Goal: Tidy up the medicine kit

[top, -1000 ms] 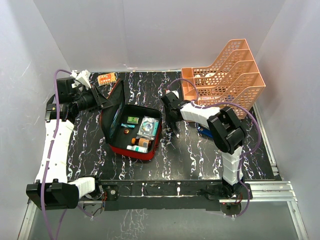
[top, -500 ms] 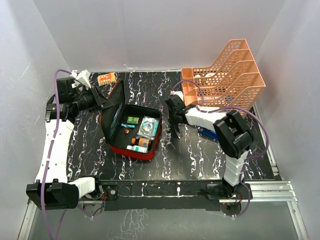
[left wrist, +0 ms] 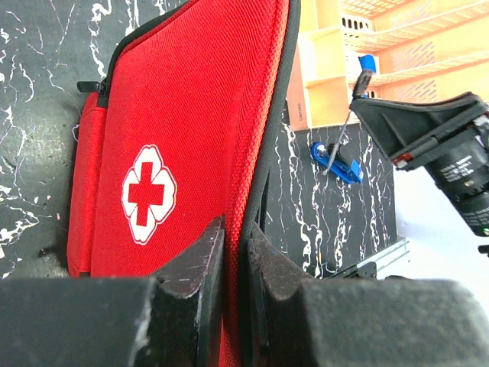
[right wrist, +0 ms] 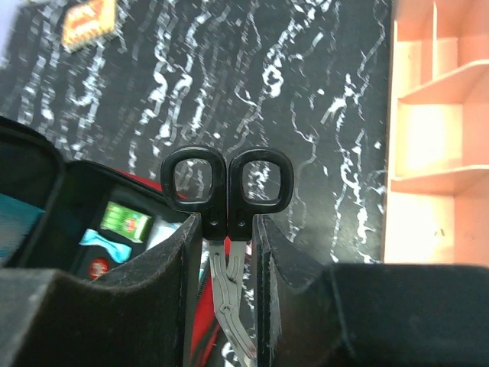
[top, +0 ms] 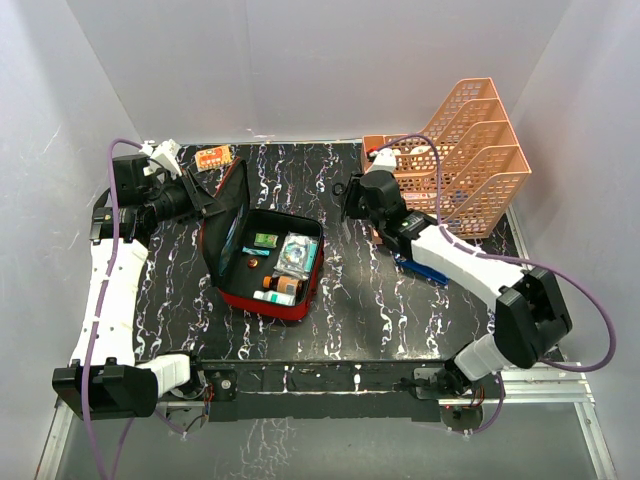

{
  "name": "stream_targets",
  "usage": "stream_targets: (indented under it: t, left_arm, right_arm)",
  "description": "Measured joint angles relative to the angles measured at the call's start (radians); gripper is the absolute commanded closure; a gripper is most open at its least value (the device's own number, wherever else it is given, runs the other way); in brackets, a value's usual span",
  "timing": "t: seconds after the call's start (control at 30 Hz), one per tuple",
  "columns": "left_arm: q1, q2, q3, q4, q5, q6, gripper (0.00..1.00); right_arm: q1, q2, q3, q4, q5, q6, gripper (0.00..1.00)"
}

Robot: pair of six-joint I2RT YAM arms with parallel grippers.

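Note:
The medicine kit (top: pixel 262 300) lies open left of the table's middle, a red soft case with black lining. Its lid (left wrist: pixel 191 138), with a white cross, stands upright. My left gripper (left wrist: pixel 235 229) is shut on the lid's edge and shows in the top view (top: pixel 212 200) just left of the lid. Inside the case lie a green box (top: pixel 264 239), a blister pack (top: pixel 295 252) and an orange bottle (top: pixel 277 285). My right gripper (right wrist: pixel 226 225) is shut on black-handled scissors (right wrist: pixel 227 191), handles away from the wrist. It hangs above the table (top: pixel 352 198), right of and behind the case.
An orange tiered tray (top: pixel 450 150) stands at the back right, close behind the right gripper. A blue item (top: pixel 425 268) lies on the table under the right forearm. An orange packet (top: pixel 214 157) sits at the back left.
The right gripper has lifted from the table beside the case and moved back toward the orange tray, its elbow swinging out right. The left arm and lid have not moved.

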Motion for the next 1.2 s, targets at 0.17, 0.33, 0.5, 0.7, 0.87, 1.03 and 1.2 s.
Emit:
stream_targets:
  t: [0.17, 0.33, 0.5, 0.7, 0.87, 1.03, 1.2]
  left_arm:
    - [0.000, 0.000, 0.000, 0.003, -0.009, -0.008, 0.94]
    - [0.000, 0.000, 0.000, 0.005, -0.024, -0.011, 0.87]
    - [0.000, 0.000, 0.002, 0.005, -0.043, -0.007, 0.74]
    - [0.000, 0.000, 0.009, -0.020, -0.095, 0.007, 0.66]
    - [0.000, 0.000, 0.025, -0.061, -0.146, 0.019, 0.66]
    - [0.000, -0.008, 0.035, -0.099, -0.192, 0.029, 0.64]
    - [0.000, -0.035, 0.037, -0.147, -0.227, 0.039, 0.67]
  right_arm:
    - [0.012, -0.056, -0.017, 0.068, -0.032, 0.047, 0.83]
    - [0.061, -0.094, -0.061, 0.169, -0.050, 0.101, 0.82]
    - [0.120, -0.091, -0.060, 0.273, -0.050, 0.145, 0.82]
    - [0.186, 0.012, 0.067, 0.409, -0.047, 0.171, 0.82]
    - [0.237, 0.120, 0.189, 0.505, -0.042, 0.177, 0.82]
    - [0.283, 0.215, 0.294, 0.572, -0.042, 0.180, 0.82]
    - [0.320, 0.288, 0.383, 0.613, -0.043, 0.190, 0.82]
